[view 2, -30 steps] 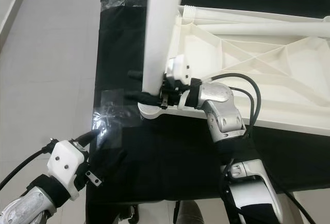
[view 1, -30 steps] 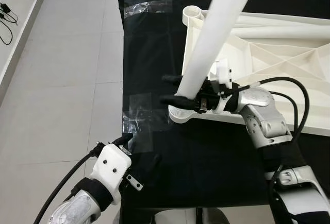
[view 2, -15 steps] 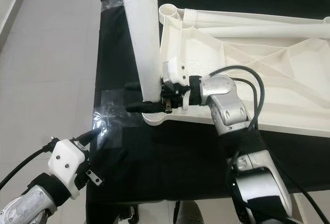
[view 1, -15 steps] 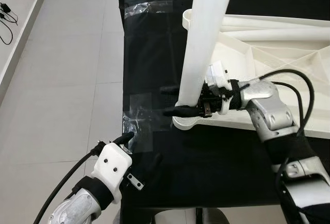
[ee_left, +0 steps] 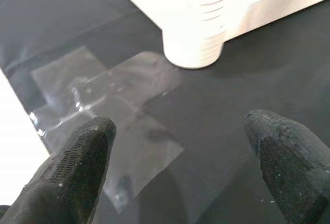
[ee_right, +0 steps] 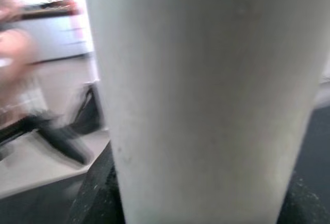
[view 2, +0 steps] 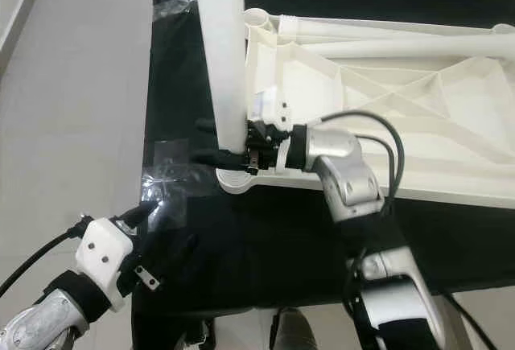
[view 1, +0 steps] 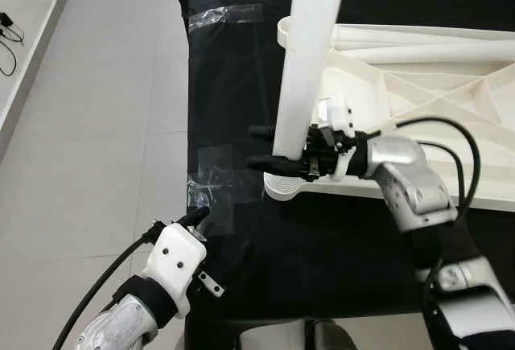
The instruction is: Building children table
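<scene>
Leg (view 1: 310, 44) now tipped upright from its slant, right tool (view 1: 278, 147) clenched around its base directly above corner socket (view 1: 283, 187); left tool (ee_left: 175, 147) released, farther off.

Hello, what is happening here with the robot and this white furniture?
The right pincer holds a long white plastic table leg upright over the corner socket of the upside-down white plastic tabletop, which lies on a black covered surface. The left pincer hovers open nearby, above the clear tape patch.
</scene>
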Motion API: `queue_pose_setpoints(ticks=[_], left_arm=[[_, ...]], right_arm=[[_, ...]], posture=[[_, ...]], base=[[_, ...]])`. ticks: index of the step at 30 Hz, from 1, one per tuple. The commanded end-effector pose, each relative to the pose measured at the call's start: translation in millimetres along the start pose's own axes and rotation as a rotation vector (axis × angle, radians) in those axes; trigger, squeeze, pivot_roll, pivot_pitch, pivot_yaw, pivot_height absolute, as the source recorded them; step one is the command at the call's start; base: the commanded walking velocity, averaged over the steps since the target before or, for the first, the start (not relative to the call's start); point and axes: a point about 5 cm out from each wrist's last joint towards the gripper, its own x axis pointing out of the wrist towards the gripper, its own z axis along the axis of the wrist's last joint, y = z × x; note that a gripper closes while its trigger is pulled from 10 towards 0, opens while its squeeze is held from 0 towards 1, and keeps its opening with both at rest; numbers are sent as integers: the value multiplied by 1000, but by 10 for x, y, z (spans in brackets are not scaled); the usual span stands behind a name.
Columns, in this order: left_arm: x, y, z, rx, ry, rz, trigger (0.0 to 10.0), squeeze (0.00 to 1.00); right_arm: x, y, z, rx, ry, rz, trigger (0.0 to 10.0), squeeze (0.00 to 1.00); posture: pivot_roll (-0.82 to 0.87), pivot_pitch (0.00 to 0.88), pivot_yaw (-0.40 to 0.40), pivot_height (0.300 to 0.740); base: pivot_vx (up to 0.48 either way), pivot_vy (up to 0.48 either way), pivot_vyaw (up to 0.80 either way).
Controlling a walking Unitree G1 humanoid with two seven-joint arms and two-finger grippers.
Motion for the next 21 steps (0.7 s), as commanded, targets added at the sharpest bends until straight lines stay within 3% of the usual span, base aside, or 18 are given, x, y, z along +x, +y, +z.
queue_pose_setpoints(ticks=[1,2,3,4,6,7,8,16,20,21], left_arm=[[-21,-17,-43,-7,17,-8,10000,0],[-21,-17,-43,-7,17,-8,10000,0],[-24,-16,-45,-7,18,-7,10000,0],[-24,-16,-45,-7,18,-7,10000,0],[-23,-11,-46,-6,18,-4,10000,0],[-23,-11,-46,-6,18,-4,10000,0],[-22,4,-54,-1,19,1,10000,0],[11,39,-90,16,26,0,10000,0],[19,133,-87,20,24,47,10000,0],[20,216,-75,9,18,88,10000,0]], right_arm=[[24,174,-332,90,165,-219,10000,0],[24,174,-332,90,165,-219,10000,0],[-42,212,-441,57,283,-466,10000,0],[-42,212,-441,57,283,-466,10000,0],[-174,357,-492,21,369,-681,10000,0],[-174,357,-492,21,369,-681,10000,0],[-150,403,-498,84,341,-714,10000,0],[30,338,-487,100,306,-722,10000,0],[58,356,-466,121,296,-783,10000,0],[59,373,-455,123,301,-813,10000,0]], posture=[[74,352,18,740],[74,352,18,740],[71,351,15,740],[71,351,15,740],[77,348,16,740],[77,348,16,740],[72,345,29,740],[86,304,28,740],[94,280,29,740],[97,268,30,740]], base=[[0,0,0],[0,0,0],[0,0,0],[0,0,0],[0,0,0],[0,0,0],[0,0,0],[0,0,0],[0,0,0],[0,0,0]])
